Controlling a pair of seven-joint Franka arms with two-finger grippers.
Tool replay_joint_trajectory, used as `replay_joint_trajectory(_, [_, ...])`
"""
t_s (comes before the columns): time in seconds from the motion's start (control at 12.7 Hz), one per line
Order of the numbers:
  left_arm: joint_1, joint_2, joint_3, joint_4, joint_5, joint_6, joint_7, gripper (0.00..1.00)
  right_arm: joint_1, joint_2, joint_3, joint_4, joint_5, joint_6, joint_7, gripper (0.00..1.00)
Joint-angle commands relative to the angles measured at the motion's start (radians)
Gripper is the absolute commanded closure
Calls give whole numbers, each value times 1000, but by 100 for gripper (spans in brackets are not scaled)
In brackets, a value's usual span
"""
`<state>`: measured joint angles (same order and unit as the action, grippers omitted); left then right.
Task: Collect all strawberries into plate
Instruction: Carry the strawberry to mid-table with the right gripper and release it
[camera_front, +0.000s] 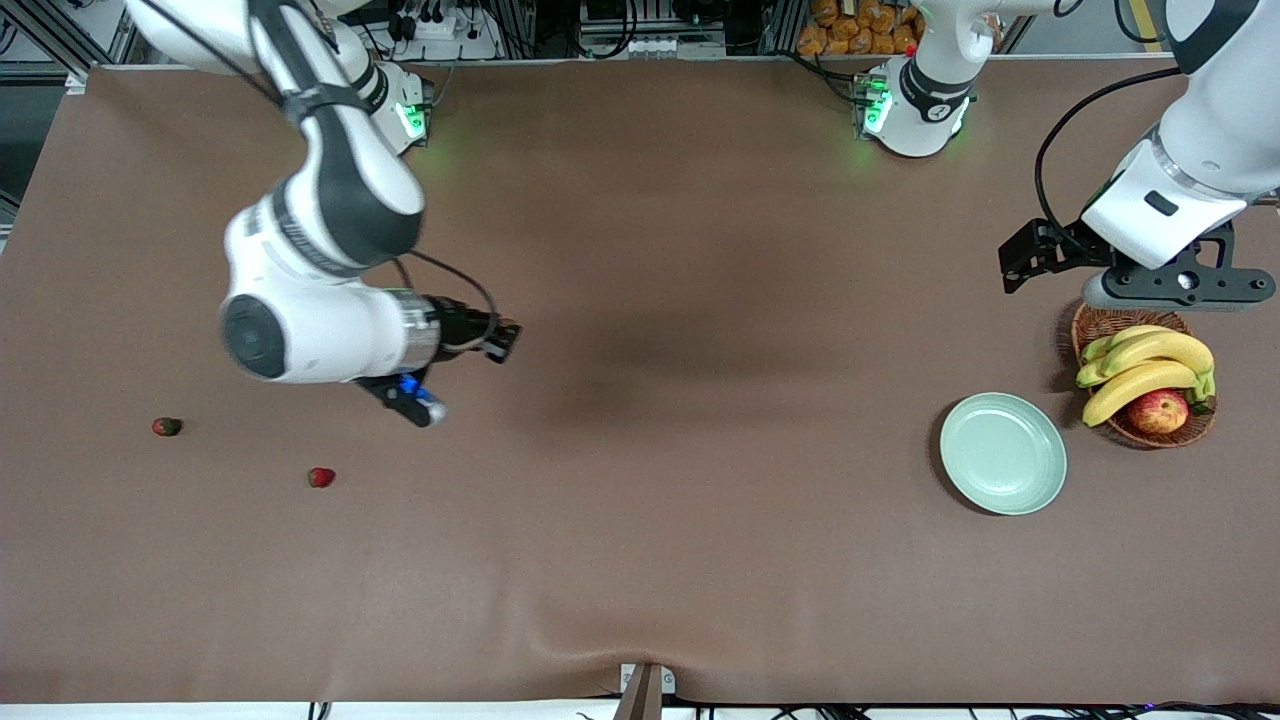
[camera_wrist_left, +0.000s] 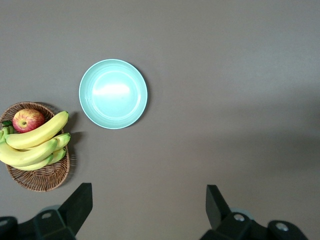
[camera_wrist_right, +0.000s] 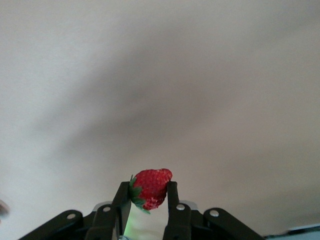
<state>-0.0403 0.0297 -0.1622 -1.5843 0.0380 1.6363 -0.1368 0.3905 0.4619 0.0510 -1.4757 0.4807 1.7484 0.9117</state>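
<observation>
My right gripper is shut on one strawberry, red with a green cap, held in the air over the right arm's end of the table. Two more strawberries lie on the brown table nearer the front camera: one bright red, one darker, closer to the table's end. The pale mint-green plate sits empty at the left arm's end and also shows in the left wrist view. My left gripper is open and empty, high over the table by the basket.
A brown wicker basket stands beside the plate, farther from the front camera, holding bananas and a red-yellow apple. It also shows in the left wrist view. Bare brown table lies between the strawberries and the plate.
</observation>
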Motion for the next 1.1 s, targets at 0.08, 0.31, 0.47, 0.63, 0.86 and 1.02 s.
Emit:
replay_joint_trajectory(0.08, [-1, -10, -3, 9, 14, -6, 11, 0, 134, 81, -19, -5, 47, 204, 174, 100])
replay_joint_trajectory(0.31, [3, -24, -20, 9, 14, -50, 6, 0, 220, 168, -17, -2, 62, 391, 294, 100])
replay_joint_trajectory(0.47, [2, -56, -23, 9, 14, -88, 0, 0, 289, 239, -19, 0, 61, 538, 375, 100])
replay_joint_trajectory(0.63, [10, -70, -33, 9, 14, -125, -3, 0, 339, 306, -19, 8, 62, 693, 447, 100])
replay_joint_trajectory(0.86, [14, -71, -19, 9, 11, -130, 17, 0, 392, 412, -20, 89, 56, 803, 556, 100])
replay_joint_trajectory(1.02, [13, -67, -20, 6, 11, -130, 16, 0, 401, 435, -20, 94, 56, 806, 559, 100])
